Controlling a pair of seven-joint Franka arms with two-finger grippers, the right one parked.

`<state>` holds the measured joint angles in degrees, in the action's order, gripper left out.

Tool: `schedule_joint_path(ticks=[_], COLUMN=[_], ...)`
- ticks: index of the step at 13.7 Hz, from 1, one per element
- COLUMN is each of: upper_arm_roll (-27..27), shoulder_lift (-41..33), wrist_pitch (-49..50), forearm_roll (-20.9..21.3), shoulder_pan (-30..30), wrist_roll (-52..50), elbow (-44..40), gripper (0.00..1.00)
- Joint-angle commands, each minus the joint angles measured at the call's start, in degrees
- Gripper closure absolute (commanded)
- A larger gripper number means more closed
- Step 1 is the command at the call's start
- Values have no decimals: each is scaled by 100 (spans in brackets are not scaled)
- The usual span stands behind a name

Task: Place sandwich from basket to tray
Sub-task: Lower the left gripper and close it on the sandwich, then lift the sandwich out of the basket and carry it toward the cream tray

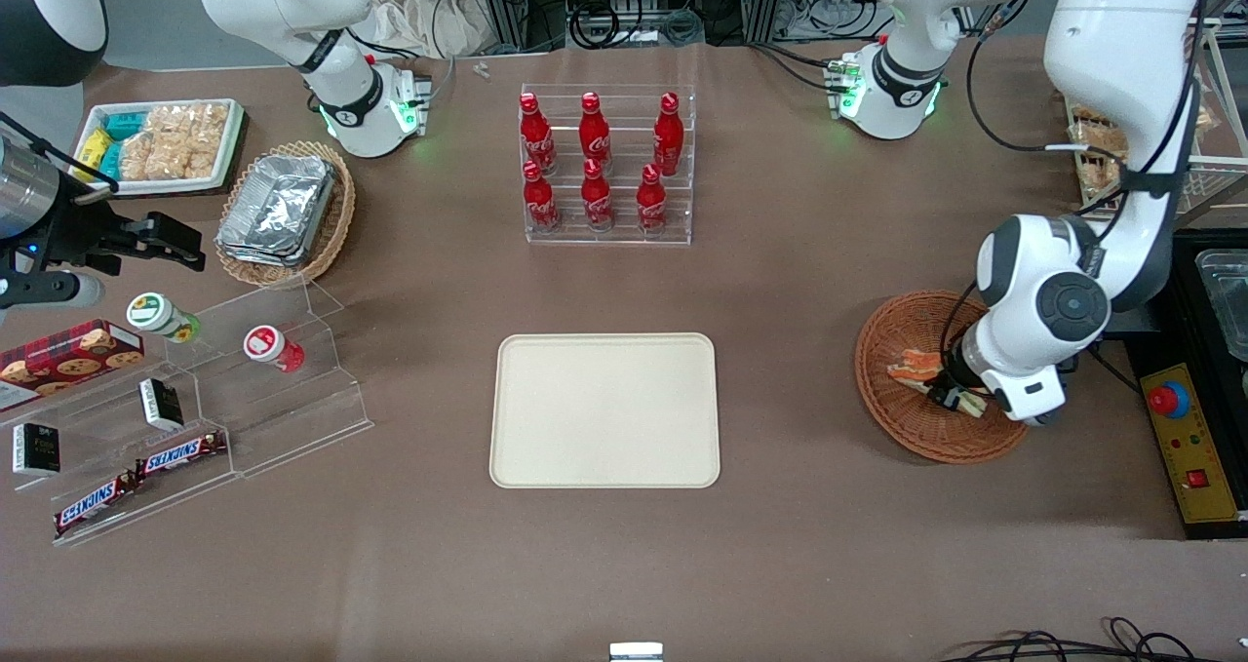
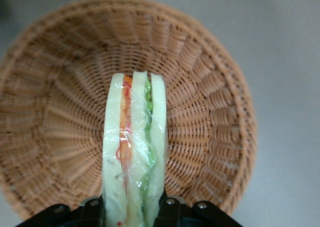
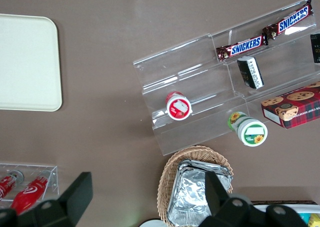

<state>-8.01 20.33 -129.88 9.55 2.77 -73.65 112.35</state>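
The sandwich (image 2: 134, 152) is a plastic-wrapped wedge of pale bread with orange and green filling, held just above the round reddish-brown wicker basket (image 2: 55, 102). My left gripper (image 2: 133, 209) is shut on the sandwich, one finger pressed on each bread face. In the front view the gripper (image 1: 954, 396) is just above the basket (image 1: 907, 428), and the sandwich (image 1: 916, 367) shows beside it, partly hidden by the wrist. The cream tray (image 1: 604, 410) lies flat in the middle of the table, toward the parked arm's end from the basket.
A clear rack of red cola bottles (image 1: 604, 167) stands farther from the front camera than the tray. A tan basket of foil containers (image 1: 283, 209), a white snack tray (image 1: 161, 145) and a clear stepped shelf of snacks (image 1: 195, 418) lie toward the parked arm's end. A yellow control box (image 1: 1194, 452) sits beside the basket.
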Motion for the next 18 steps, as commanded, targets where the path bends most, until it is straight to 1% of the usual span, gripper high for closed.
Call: schedule_joint_path(ticks=[1,4,7,10,13,15,17,18], upper_arm_roll=[-69,-560,-1209,-1913,-2519,-2723,-2855,-2899], shoulder_lift=[-328,-337,-320,-241,127,339,576,742], wrist_pitch=[979,1973,2265,2170,1906,1862,1495,1231], forearm_roll=[-14,-103,-112,-103,-33,-33,-41,-24], shoulder_pan=[-74,-92,-92,-92,-110,-110,-119,-119], wrist_roll=[270,702,887,1308,1536,2334,2731,2777], elbow=[-588,-1275,-1672,-1673,-1664,-1655,-1655,-1664], gripper=[100,100,100,100,100,100,100,100])
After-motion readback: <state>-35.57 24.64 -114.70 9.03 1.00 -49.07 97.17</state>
